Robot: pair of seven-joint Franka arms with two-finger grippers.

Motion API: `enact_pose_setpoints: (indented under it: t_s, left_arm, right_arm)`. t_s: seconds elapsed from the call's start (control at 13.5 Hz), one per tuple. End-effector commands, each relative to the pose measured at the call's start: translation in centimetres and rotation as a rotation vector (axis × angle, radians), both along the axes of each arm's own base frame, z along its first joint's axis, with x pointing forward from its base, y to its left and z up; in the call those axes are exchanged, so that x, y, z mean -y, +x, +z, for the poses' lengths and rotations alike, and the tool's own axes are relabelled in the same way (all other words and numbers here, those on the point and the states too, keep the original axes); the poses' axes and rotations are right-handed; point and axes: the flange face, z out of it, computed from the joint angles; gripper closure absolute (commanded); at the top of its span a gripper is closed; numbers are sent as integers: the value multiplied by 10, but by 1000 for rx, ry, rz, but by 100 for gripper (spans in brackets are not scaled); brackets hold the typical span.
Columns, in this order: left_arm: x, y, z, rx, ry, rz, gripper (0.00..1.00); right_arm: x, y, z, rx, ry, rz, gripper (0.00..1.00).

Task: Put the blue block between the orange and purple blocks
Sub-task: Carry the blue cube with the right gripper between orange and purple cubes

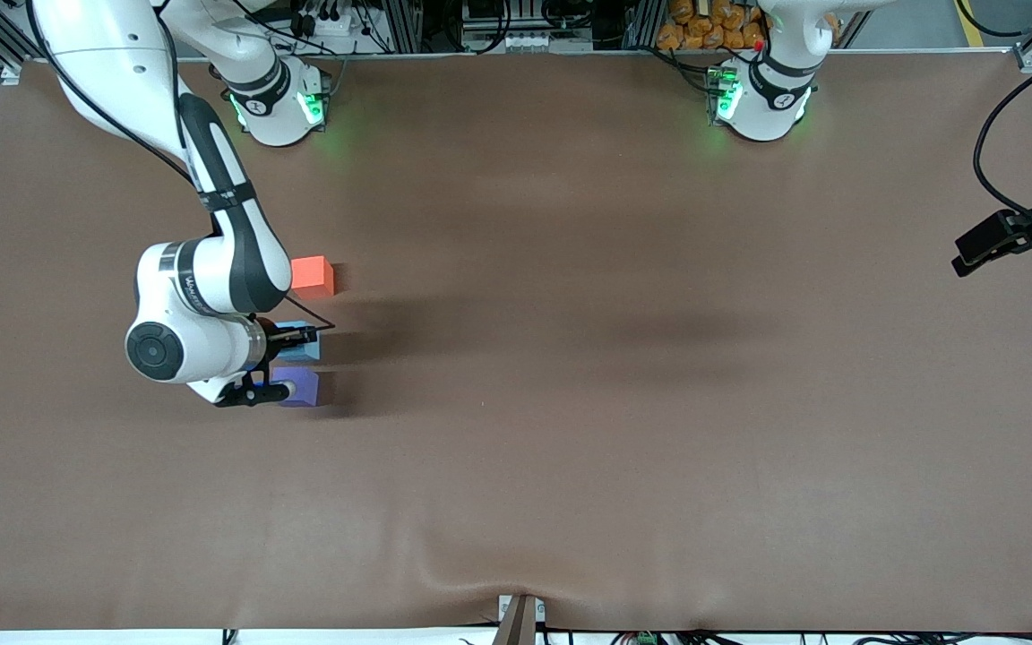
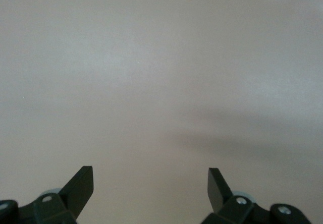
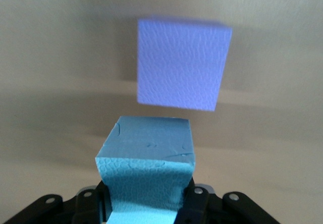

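Observation:
My right gripper [image 1: 290, 343] is shut on the light sky-blue block [image 1: 308, 335] and holds it low, in the gap between the orange-red block [image 1: 312, 276] and the violet-purple block [image 1: 303, 387]. In the right wrist view the blue block [image 3: 146, 153] sits between my gripper's [image 3: 147, 199] black fingers, with the purple block [image 3: 181, 65] just ahead of it. The orange block is out of that view. I cannot tell whether the blue block touches the table. My left gripper [image 2: 150, 176] is open and empty over bare table; it shows at the right edge of the front view.
The brown table mat [image 1: 570, 403] is bare around the three blocks. My black left gripper with a cable [image 1: 1013, 235] hangs over the mat's edge at the left arm's end. The arm bases [image 1: 279, 107] stand along the edge farthest from the front camera.

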Motion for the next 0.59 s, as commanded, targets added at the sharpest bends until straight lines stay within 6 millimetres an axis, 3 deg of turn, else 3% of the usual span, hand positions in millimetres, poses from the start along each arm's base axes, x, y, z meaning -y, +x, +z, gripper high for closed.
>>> enact_pose_setpoints:
  t_s: [0.0,0.52]
  left_arm:
    - [-2,-6,13,2,-9,-12,0]
    - [-1,-7,12,-7,-5,-18,0]
  right_arm:
    - [5,-13,1,-8,8,15,71]
    - [19,-28,-37,16,-2,-20,70]
